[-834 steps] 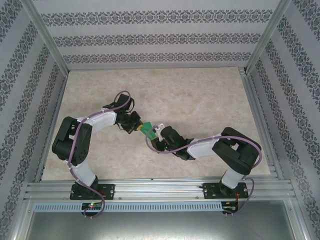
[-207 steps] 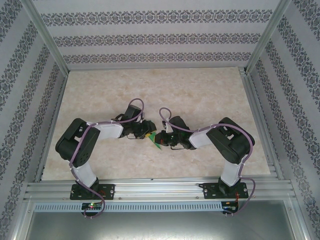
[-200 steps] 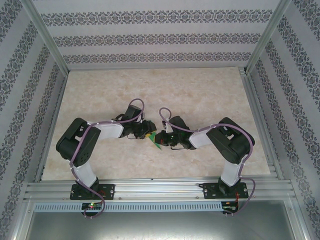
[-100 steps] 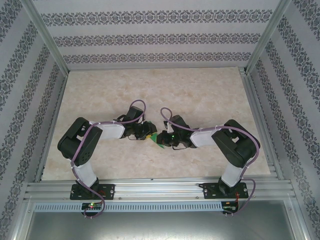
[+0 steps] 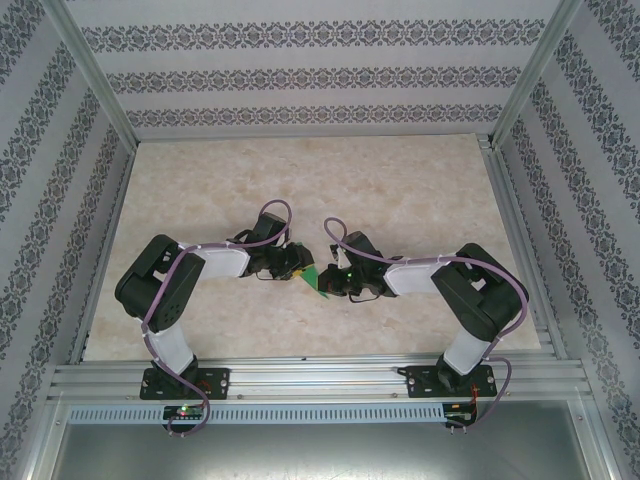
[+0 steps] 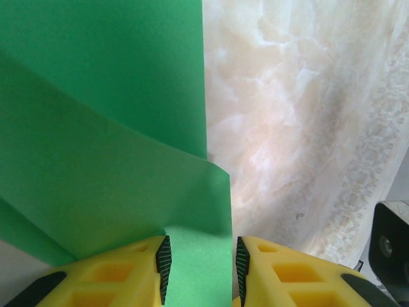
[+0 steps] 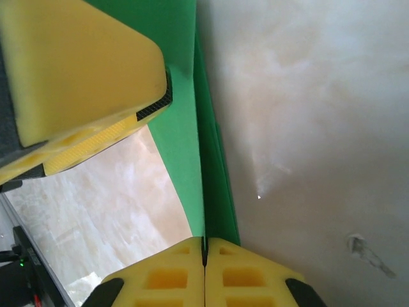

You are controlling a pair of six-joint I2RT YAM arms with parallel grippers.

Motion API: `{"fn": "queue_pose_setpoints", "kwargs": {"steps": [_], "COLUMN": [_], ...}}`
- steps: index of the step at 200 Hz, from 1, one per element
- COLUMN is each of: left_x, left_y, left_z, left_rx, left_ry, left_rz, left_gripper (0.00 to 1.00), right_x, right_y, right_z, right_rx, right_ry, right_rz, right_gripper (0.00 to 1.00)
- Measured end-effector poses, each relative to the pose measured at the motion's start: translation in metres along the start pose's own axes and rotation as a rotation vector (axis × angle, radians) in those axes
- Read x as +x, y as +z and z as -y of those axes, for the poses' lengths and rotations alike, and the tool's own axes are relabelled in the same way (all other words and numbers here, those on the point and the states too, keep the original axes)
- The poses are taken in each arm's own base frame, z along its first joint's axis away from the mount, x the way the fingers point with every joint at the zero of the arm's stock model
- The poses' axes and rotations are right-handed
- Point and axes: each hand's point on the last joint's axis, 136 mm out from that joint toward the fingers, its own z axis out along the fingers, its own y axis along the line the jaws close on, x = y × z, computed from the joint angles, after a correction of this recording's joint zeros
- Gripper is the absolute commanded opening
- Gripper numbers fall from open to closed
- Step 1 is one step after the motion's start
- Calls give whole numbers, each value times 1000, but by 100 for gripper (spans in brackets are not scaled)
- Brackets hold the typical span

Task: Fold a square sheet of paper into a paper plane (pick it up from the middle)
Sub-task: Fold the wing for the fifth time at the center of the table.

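The square sheet of paper, bright green and folded into a narrow creased shape, hangs between the two grippers at mid-table. My right gripper comes from the right and is shut on it: in the right wrist view the folded edge of the paper runs into the closed seam of the gripper. My left gripper faces it from the left. Seen from the left wrist, its jaws stand apart with a flap of the paper lying in the gap. One yellow left finger rests against the paper.
The beige marbled table top spreads behind and beside the arms. An aluminium rail runs along the near edge, with patterned walls on three sides. A black part of the right arm sits close to my left gripper.
The right arm has kept its elbow nearly in place, while its gripper stays on the paper. The left arm has moved to the right and down. The paper stays between the two grippers.
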Motion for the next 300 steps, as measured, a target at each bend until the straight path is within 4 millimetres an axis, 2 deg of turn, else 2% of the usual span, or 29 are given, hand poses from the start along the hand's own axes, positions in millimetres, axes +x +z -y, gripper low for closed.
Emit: {"fn": "queue_pose_setpoints", "kwargs": {"steps": [56,94,109,119,163,196,241,274,300], "left_x": [1,2,2,2,2,2,4,5,5], "left_y": [-1,-1,-1,-2,-2,-2,-3,-4,-4], "left_z": [-1,-1,-1,-1,-1,-2,-2,-3,-3], "left_rx": [7,7,7,7,7,5,-3,-7,-8], "left_ry": [-29,-33,-33,-33,-33,-34,-38,-39,-39], "left_rz": [4,4,4,4,4,5,-2,-5,-3], "left_gripper": [37,37,37,37,37,37,37,37,37], "right_x": [4,11,13,14,19,21,19,31,33], "right_y": [3,-9,-14,-15,-13,-8,-14,-25,-25], "right_z": [4,6,6,6,10,14,17,24,26], "right_rx": [18,46,51,52,59,43,77,117,126], "right_ry": [-59,-60,-52,-51,-46,-36,-56,-35,-29], "right_rz": [-11,-32,-39,-45,-64,-88,-70,-94,-104], "right_gripper": [11,14,13,9,3,3,10,5,3]}}
